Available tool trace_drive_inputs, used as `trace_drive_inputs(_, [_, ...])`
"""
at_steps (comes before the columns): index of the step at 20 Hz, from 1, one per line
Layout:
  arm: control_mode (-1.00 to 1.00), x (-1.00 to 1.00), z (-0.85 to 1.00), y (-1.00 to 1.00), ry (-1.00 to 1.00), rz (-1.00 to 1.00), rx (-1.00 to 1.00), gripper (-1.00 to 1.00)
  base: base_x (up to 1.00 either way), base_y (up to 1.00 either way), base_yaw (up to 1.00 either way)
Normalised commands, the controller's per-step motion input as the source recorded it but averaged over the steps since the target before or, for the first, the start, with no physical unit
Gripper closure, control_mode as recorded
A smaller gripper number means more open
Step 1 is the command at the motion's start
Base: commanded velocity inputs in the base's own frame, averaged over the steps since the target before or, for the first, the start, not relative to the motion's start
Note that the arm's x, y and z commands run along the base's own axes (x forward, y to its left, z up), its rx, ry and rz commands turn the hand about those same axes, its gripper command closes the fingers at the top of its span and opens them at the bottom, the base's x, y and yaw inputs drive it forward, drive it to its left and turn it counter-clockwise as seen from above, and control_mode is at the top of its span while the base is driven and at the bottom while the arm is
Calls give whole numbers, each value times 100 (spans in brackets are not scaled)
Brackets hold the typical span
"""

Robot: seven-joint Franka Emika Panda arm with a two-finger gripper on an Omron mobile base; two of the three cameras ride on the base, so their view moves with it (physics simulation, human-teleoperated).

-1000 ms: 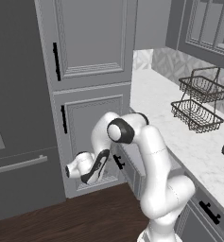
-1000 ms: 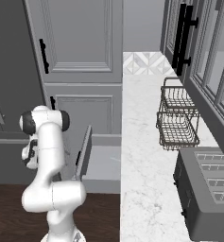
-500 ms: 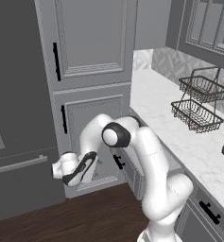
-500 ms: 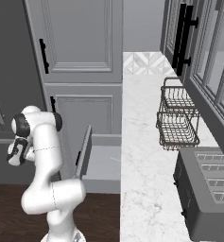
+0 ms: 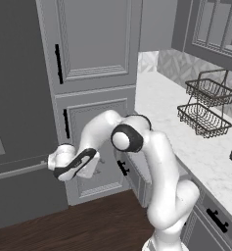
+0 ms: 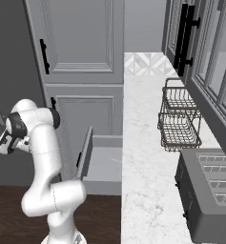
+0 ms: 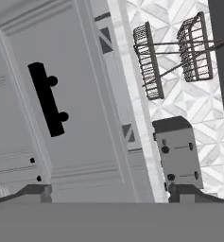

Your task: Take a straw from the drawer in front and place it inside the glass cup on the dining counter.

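pincer (image 5: 62, 172) wide apart, nothing between the jaws; the two dark tips sit at the far left and far right of the bottom of the hand view. in the left base view it hangs low at the left, in front of the lower cabinet door (image 5: 95, 142), pointing right, back toward the drawer. arm rises from the base, bends at a dark elbow joint (image 5: 125, 138), then reaches out leftward and down with the wrist stretched nearly level. in the right base view the hand is at the left edge, at about the height of the drawer (image 6: 101, 162).

drawer stands pulled out from under the surface (image 6: 148, 157), pale inside; its front panel is seen edge-on with the black handle (image 6: 79, 159) on the outer face. straw cannot be made out inside.

on the surface: two-tier wire basket (image 6: 179, 121) and a dark toaster (image 6: 210, 193) nearer the camera. hand view is rolled; it shows the drawer front with a black bar handle (image 7: 46, 99), the basket (image 7: 172, 54) and the toaster (image 7: 177, 149).
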Motion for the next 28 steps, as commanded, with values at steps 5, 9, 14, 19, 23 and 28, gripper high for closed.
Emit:
trace_drive_inputs(5, [-100,-34,63,-29,-31,-23,7,-100,0,0,0])
trace_drive_inputs(9, [-100,-14,55,-36,-37,-24,9,-100,0,0,0])
trace_drive_inputs(14, [-100,0,51,-37,-41,-24,7,-100,0,0,0])
trace_drive_inputs(19, [-100,-9,51,-47,-49,-6,9,-100,0,0,0])
trace_drive_inputs(23, [-100,-7,33,-56,-49,0,12,-100,0,0,0])
trace_drive_inputs(28, [-100,0,10,-52,-44,0,18,-100,0,0,0])
